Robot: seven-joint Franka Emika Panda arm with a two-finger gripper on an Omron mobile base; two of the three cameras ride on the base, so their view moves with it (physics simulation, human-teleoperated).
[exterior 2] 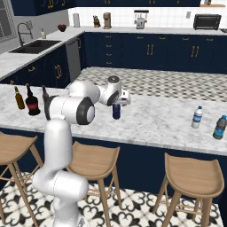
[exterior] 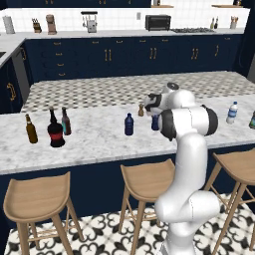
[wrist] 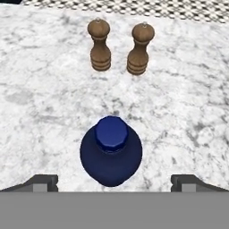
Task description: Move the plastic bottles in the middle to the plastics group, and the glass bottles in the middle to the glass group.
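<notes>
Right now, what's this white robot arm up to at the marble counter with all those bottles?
The white arm's gripper hovers open above a small dark blue plastic bottle standing in the middle of the marble counter, fingertips either side of it, not touching. Two brown wooden pepper mills stand just beyond it. The squat black bottle with a red label already sits at the left end between two slim glass bottles. A clear water bottle with a blue label and a darker bottle wait at the right end.
</notes>
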